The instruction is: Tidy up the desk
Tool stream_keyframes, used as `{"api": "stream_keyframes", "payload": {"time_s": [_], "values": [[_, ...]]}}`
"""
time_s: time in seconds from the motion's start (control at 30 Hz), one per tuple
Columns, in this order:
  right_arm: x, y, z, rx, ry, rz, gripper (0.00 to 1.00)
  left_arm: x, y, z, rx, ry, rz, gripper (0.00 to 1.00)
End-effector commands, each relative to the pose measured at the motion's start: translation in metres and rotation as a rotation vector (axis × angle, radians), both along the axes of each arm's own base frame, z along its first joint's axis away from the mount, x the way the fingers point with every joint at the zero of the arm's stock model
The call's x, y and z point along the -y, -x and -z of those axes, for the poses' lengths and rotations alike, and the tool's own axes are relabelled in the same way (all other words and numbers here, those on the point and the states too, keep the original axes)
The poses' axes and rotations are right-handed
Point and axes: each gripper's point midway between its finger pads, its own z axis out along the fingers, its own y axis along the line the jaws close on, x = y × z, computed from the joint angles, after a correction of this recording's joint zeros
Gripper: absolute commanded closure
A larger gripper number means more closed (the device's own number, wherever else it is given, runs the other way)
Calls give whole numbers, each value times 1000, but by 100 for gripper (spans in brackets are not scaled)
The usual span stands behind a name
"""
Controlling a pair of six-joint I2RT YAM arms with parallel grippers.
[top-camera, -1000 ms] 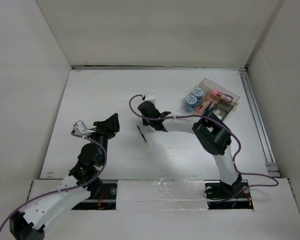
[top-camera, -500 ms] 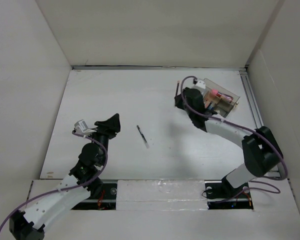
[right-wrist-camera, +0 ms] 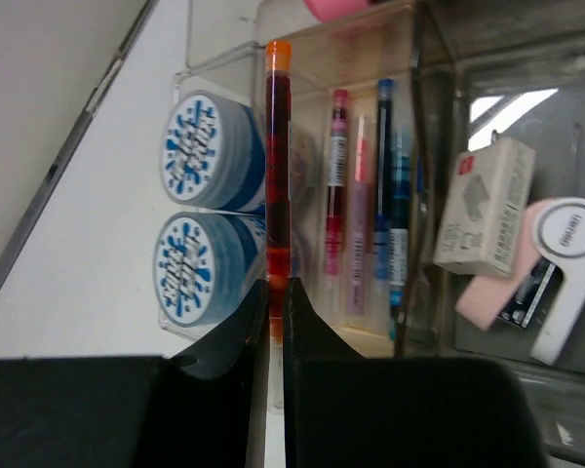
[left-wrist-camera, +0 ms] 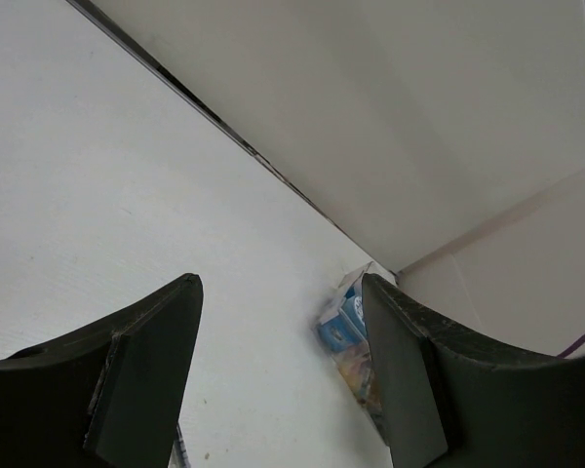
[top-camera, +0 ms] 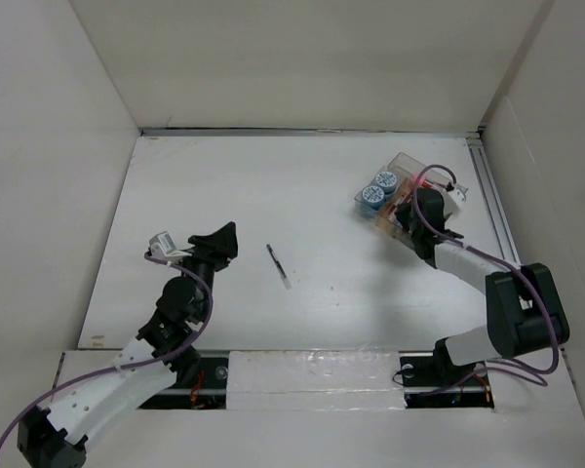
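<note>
1. A clear tray [top-camera: 402, 161] stands at the far right of the surface [top-camera: 273, 185], close to the metal rail [top-camera: 502, 234].
2. In the right wrist view, the tray's left compartment holds two round blue-and-white discs [right-wrist-camera: 197, 148], one behind the other.
3. The next compartment holds several pens [right-wrist-camera: 336, 195] lying side by side along its length.
4. To the right of those lie a small white box [right-wrist-camera: 478, 205] and a pink-and-white item [right-wrist-camera: 556, 263]; what that item is cannot be told.
5. The right end effector [right-wrist-camera: 276, 288] is pinching a red pen [right-wrist-camera: 277, 146] with an orange cap. The pen points straight away from the fingers and sits over the divider between discs and pens.
6. The left end effector [left-wrist-camera: 283, 370] is spread and empty above the left part of the surface.
7. A dark pen [top-camera: 278, 265] lies loose near the middle, slanting from far-left to near-right.
8. The surface fills the space between the white panels [top-camera: 302, 58], and the rail runs near-to-far along its right edge. The surface's long axis runs left to right.
</note>
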Motion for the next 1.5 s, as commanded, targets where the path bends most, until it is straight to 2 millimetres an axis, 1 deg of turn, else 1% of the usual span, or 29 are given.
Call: {"api": "stream_keyframes", "payload": {"time_s": [0.0, 0.13, 0.17, 0.23, 0.27, 0.37, 0.43, 0.47, 0.5, 0.53, 0.57, 0.6, 0.63, 0.7, 0.73, 0.77, 0.8, 0.83, 0.87, 0.9, 0.93, 0.97, 1.03, 1.07, 1.1, 1.33, 1.37, 1.4, 1.47], "values": [[8, -2, -19, 88, -87, 59, 96, 0, 0, -24, 58, 40, 4, 38], [11, -2, -18, 80, -93, 62, 82, 1, 0, -23, 56, 36, 6, 38], [12, -3, -19, 81, -90, 69, 70, 1, -1, -23, 55, 36, 4, 38], [13, -4, -22, 85, -77, 68, 57, 3, 0, -24, 56, 33, 13, 38], [9, -5, -25, 89, -76, 57, 48, 3, 0, -24, 57, 36, 13, 38], [-4, -3, -36, 121, -57, 18, 40, 2, -2, -22, 50, 31, 6, 38], [-30, -3, -41, 144, -59, -56, 41, 4, -1, -23, 53, 30, 16, 38], [-50, -1, -42, 152, -77, -128, 57, 4, -1, -23, 54, 32, 16, 38], [-85, 4, -48, 187, -92, -225, 69, 4, -2, -22, 53, 30, 15, 38], [-109, 7, -35, 162, -85, -293, 91, 2, -2, -21, 50, 31, 6, 38], [-129, 11, -29, 150, -77, -344, 99, 2, -2, -20, 46, 28, 3, 38], [-166, 20, -8, 83, -25, -441, 100, 1, -2, -22, 44, 27, 1, 38], [-186, 20, -8, 84, -9, -476, 100, 1, -2, -22, 44, 27, 0, 38], [-217, 31, 11, 23, 65, -561, 100, -1, -1, -23, 53, 35, -2, 38], [-249, 38, 1, 37, 94, -631, 100, -3, 0, -22, 53, 39, -12, 38], [-261, 42, 17, 2, 137, -657, 100, -5, 1, -23, 57, 45, -18, 38], [-269, 48, 24, -21, 176, -685, 95, -6, 1, -25, 59, 54, -19, 38], [-282, 48, 17, -3, 214, -714, 84, -7, 2, -25, 60, 55, -24, 38], [-292, 55, 21, -6, 272, -739, 75, -9, 3, -25, 66, 61, -25, 38], [-298, 62, 24, -11, 277, -756, 75, -9, 4, -25, 69, 67, -25, 38], [-303, 66, 25, -8, 316, -791, 66, -11, 4, -24, 71, 69, -31, 38], [-314, 75, 23, 2, 334, -826, 62, -12, 5, -26, 77, 74, -31, 38], [-319, 84, 31, -10, 396, -880, 52, -11, 6, -28, 81, 76, -24, 38], [-324, 85, 28, -11, 405, -889, 51, -10, 6, -28, 81, 73, -21, 38], [-321, 91, 40, -56, 439, -898, 51, -10, 6, -28, 81, 75, -20, 38], [-337, 129, 69, -147, 486, -1004, 54, -9, 4, -25, 70, 69, -25, 38], [-337, 129, 72, -153, 488, -1004, 54, -9, 4, -25, 67, 67, -26, 38], [-334, 136, 80, -187, 511, -1016, 56, -8, 4, -26, 69, 67, -19, 38], [-333, 139, 90, -207, 529, -1013, 62, -8, 5, -27, 74, 71, -16, 38]]}}
